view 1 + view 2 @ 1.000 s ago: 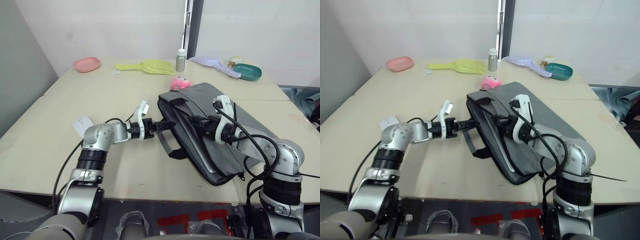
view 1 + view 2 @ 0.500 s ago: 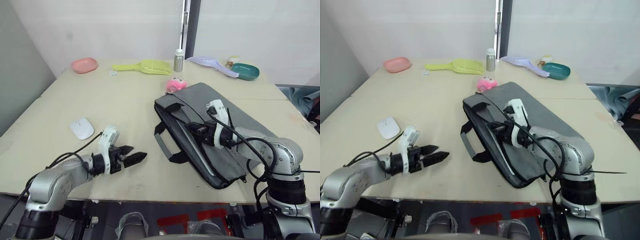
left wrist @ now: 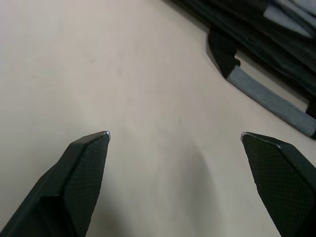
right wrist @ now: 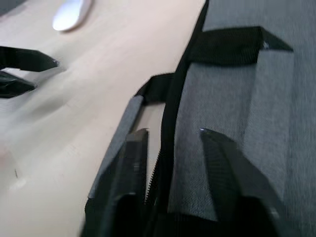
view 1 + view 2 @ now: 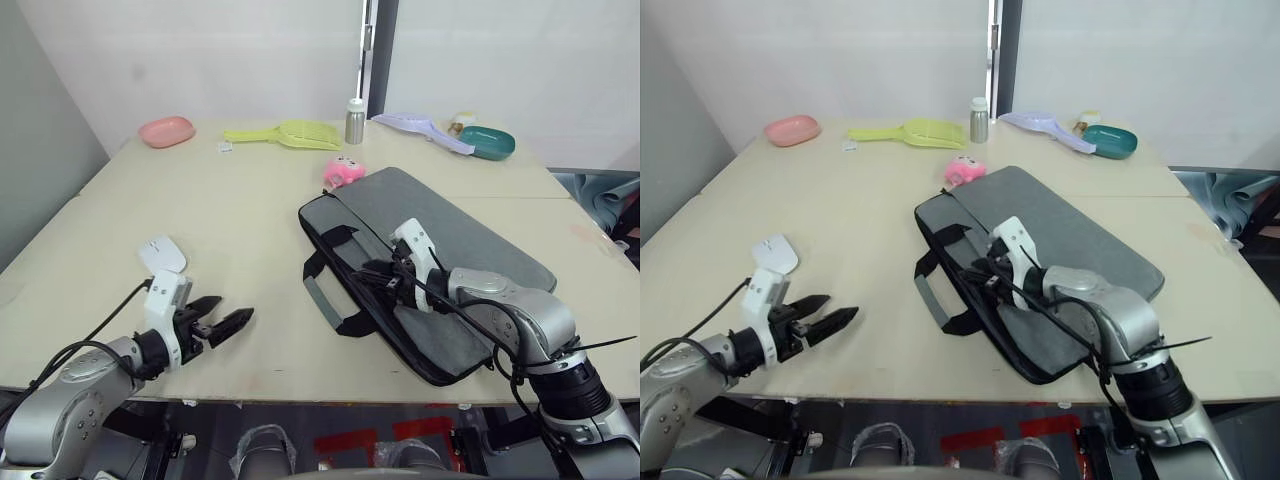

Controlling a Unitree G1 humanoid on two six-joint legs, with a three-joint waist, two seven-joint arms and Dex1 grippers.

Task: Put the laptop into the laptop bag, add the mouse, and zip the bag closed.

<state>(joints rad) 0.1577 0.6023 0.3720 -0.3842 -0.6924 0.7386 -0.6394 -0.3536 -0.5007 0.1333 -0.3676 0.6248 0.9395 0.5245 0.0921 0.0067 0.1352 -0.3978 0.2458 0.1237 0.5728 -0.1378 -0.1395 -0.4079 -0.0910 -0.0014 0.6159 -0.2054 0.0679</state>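
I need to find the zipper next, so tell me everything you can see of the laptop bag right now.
The laptop bag is a grey fabric briefcase-style sleeve with black trim, lying flat and skewed on the table. One black-and-grey strap handle spills from its near-left edge onto the tabletop. The right end effector sits at that edge, fingers apart astride the black zipper line. A pink toy lies at its far corner.

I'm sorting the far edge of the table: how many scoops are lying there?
2. A yellow scoop lies along the table's far edge, left of the metal bottle; a lilac scoop lies right of it, beside the teal dish.
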